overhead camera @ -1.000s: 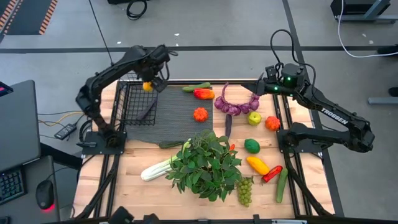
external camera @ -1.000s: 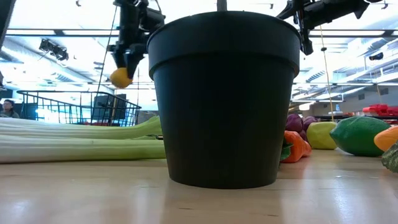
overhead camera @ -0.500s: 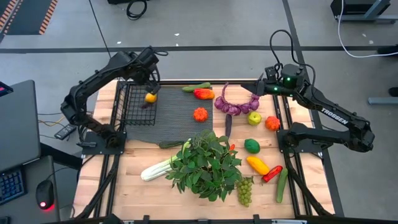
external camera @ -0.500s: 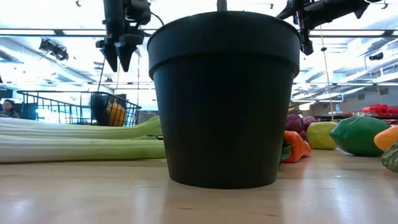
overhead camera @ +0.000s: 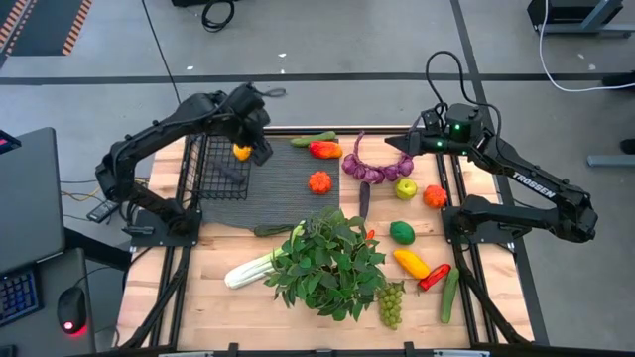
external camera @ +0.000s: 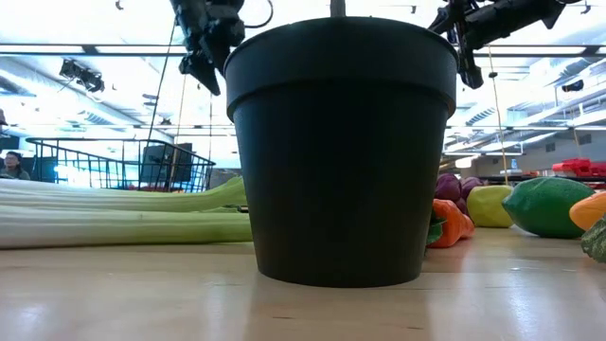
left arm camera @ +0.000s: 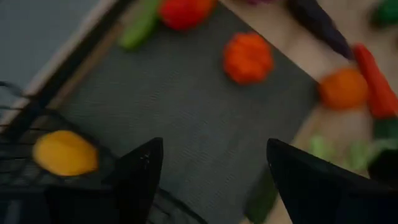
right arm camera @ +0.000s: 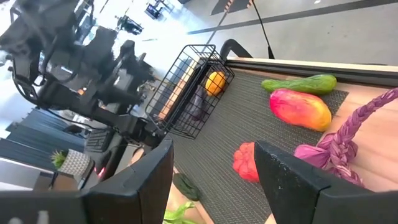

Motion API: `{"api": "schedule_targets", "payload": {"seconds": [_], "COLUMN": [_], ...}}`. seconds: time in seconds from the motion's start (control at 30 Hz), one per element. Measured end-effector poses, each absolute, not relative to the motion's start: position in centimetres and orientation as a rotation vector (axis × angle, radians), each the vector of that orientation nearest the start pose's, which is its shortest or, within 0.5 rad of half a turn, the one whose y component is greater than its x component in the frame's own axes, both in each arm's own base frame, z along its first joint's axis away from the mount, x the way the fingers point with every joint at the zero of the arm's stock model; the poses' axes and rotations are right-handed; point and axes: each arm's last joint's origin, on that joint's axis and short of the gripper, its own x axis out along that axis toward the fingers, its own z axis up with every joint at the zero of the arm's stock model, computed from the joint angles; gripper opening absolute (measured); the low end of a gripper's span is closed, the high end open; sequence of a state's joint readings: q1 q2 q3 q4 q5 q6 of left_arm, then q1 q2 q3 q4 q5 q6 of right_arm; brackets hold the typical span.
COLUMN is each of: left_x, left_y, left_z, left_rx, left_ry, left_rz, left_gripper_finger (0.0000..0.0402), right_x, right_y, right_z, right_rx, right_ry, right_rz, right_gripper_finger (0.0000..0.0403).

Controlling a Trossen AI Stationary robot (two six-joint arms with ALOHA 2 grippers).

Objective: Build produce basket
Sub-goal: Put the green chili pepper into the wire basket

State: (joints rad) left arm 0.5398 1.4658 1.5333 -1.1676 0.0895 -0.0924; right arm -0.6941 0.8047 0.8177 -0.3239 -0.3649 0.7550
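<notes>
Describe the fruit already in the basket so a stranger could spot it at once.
Find the black wire basket at the table's far left, under the left claw. The lemon sits inside, against its mat-side wall: small, yellow-orange, the only yellow produce behind wire.

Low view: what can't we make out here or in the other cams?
- Low view: the black pot fills the middle and hides the table behind it; the basket contents are not readable.
- High view: the left gripper partly covers the yellow fruit, so whether it lies in the basket is unclear.
- Left wrist view: blurred; the orange fruit cannot be identified.
- Right wrist view: the purple bulb string is cut off by the edge.
</notes>
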Motion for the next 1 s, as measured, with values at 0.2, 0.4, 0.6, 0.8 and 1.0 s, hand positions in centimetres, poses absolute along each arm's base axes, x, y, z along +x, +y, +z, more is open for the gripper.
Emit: {"api": "schedule_targets", "payload": {"seconds": [0.2, 0.4, 0.6, 0.8, 1.0], "left_x": [25.3, 25.5, 25.2, 25.7, 26.1], "left_y": [10.7, 7.4, 5.2, 3.3, 1.4], "left_z": [34.6, 31.7, 27.8, 24.8, 23.4], "left_rx": [-0.370, -0.385, -0.396, -0.417, -0.396], "left_ry": [1.111, 1.281, 1.411, 1.394, 1.366], "left_rz": [0.332, 0.174, 0.140, 0.139, 0.109], "left_gripper_finger": [0.0290, 0.0290, 0.0290, 0.0290, 0.0290], "right_x": [13.8, 14.1, 14.5, 14.8, 14.9], "right_y": [-10.2, -9.8, -9.2, -8.6, -8.4], "right_z": [32.8, 32.8, 32.8, 32.8, 32.7], "right_rx": [0.903, 0.861, 0.832, 0.817, 0.816], "right_ry": [0.136, 0.161, 0.185, 0.207, 0.215], "right_rz": [-0.410, -0.363, -0.312, -0.269, -0.257], "right_gripper_finger": [0.0229, 0.0229, 0.0229, 0.0229, 0.0229]}}
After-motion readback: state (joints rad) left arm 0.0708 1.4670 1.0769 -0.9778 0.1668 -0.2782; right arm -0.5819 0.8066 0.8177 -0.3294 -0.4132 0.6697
